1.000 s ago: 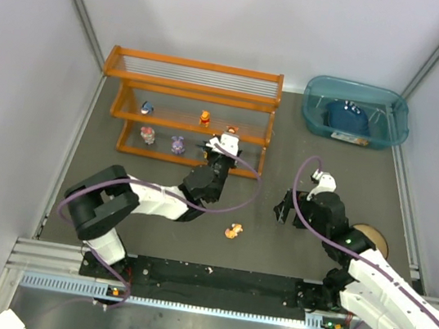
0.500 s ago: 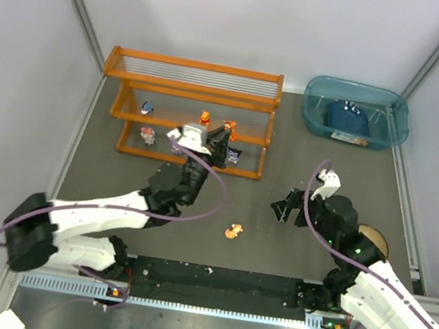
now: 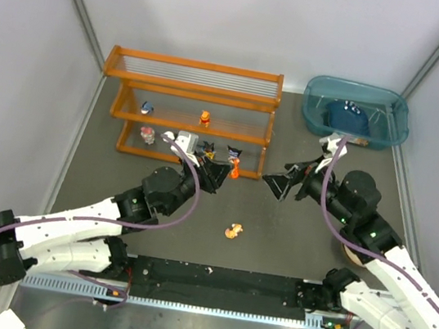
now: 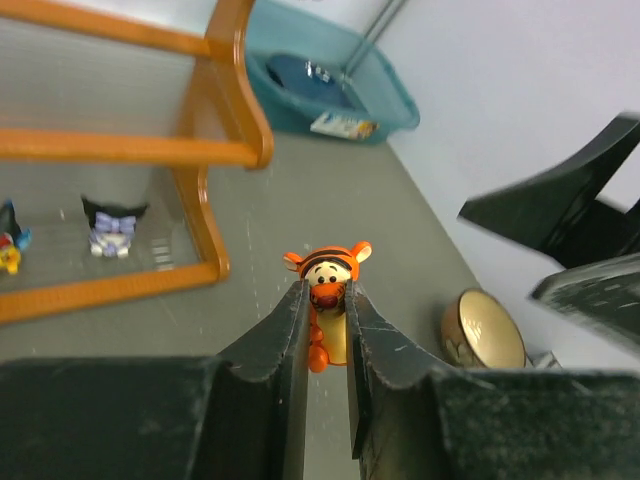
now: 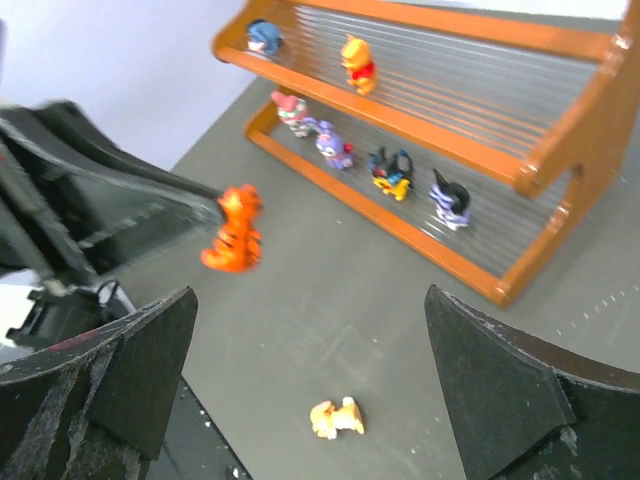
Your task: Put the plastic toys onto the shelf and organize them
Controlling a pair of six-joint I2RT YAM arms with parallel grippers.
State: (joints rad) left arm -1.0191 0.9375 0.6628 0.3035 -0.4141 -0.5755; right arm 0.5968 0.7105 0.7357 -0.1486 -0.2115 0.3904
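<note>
My left gripper (image 4: 326, 300) is shut on an orange tiger toy (image 4: 331, 283), held in the air in front of the shelf's right end (image 3: 235, 168). The orange shelf (image 3: 191, 86) stands at the back left. Its middle tier carries a blue toy (image 5: 263, 37) and a yellow one (image 5: 357, 62). The lowest tier holds pink (image 5: 292, 112), purple (image 5: 332, 147) and two black toys (image 5: 390, 170). A small yellow-orange toy (image 3: 232, 232) lies on its side on the floor. My right gripper (image 3: 285, 183) hangs open and empty above the floor, right of the tiger.
A teal bin (image 3: 391, 128) with a dark blue item sits at the back right. A round gold object (image 4: 483, 330) lies on the floor, partly under my right arm. Grey walls close in both sides and the back.
The left gripper has drawn back from the shelf's middle tier toward the front, still gripping the tiger toy. The right gripper has risen and moved toward the back left.
</note>
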